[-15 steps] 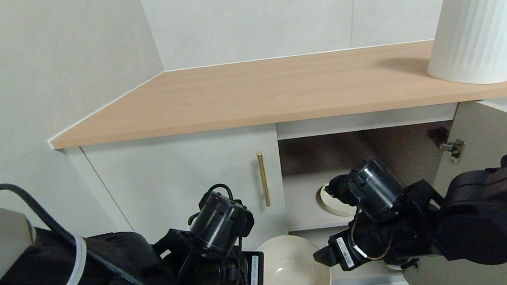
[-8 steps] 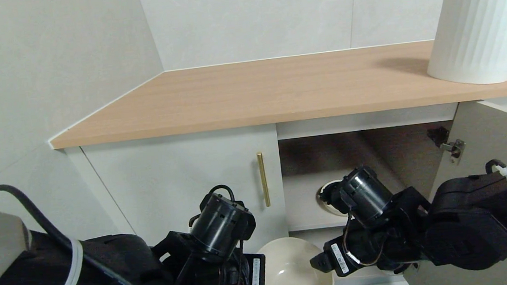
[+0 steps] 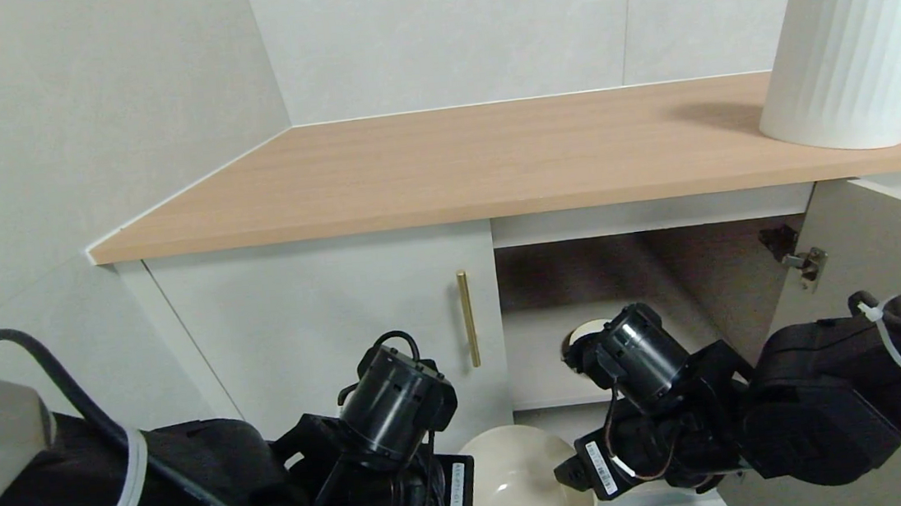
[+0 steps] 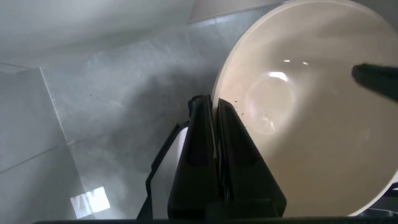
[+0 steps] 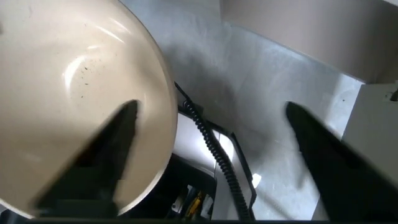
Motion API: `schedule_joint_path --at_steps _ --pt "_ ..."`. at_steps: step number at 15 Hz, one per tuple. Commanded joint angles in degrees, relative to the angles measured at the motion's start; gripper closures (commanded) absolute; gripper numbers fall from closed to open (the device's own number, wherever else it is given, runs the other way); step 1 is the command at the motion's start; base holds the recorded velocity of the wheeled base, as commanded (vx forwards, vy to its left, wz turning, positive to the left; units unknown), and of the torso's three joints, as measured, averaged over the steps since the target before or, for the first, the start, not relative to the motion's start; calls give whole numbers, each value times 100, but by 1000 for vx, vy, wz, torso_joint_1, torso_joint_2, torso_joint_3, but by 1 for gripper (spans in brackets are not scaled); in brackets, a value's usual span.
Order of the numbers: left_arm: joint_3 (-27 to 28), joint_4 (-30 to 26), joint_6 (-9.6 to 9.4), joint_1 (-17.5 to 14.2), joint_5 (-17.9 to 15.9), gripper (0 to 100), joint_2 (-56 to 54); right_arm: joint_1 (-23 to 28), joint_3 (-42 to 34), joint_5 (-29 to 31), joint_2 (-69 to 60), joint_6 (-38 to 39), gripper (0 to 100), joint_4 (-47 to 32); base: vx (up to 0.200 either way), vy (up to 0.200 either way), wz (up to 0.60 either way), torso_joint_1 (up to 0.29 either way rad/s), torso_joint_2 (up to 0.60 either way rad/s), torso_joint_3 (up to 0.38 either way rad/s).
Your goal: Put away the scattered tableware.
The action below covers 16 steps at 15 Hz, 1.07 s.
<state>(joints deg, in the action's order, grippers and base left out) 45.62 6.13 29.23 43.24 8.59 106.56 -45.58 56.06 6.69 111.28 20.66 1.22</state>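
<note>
In the head view we see both arms held low before the cabinet, with their wrists bent downward. The left gripper [image 3: 455, 490] sits at the left rim of the cream bowl [image 3: 523, 490]. The bowl hangs low in front of the open compartment with its hollow facing up. The right gripper [image 3: 581, 472] is just beside the bowl's right rim. Behind that wrist, a pale round dish [image 3: 586, 328] lies on the shelf, mostly hidden. The counter [image 3: 450, 162] is smooth light wood and carries a white ribbed cylinder [image 3: 852, 41]. The closed door has a slim brass handle [image 3: 467, 317].

In the left wrist view, the black fingers [image 4: 233, 134] of the left gripper are pressed together on the bowl's thin rim, one inside and one outside. The bowl is glossy and round, with faint dark specks. Grey tiled floor [image 4: 93, 93] lies below it.

In the right wrist view, the right gripper's two dark fingers [image 5: 311, 140] stand wide apart. One of them hangs over the bowl's inner wall, though we cannot tell whether it touches. A coiled black cable [image 5: 205, 134] runs under the rim.
</note>
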Motion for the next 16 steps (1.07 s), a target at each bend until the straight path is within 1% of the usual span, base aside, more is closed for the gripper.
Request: schedule_joint_path --at_steps 1,16 --pt "0 2 3 0 2 100 -3 -3 1 -1 26 -1 100 1 0 0 0 0 0 0" --pt "-53 2 -14 0 2 100 23 -47 -8 -1 26 -1 100 1 0 0 0 0 0 0"
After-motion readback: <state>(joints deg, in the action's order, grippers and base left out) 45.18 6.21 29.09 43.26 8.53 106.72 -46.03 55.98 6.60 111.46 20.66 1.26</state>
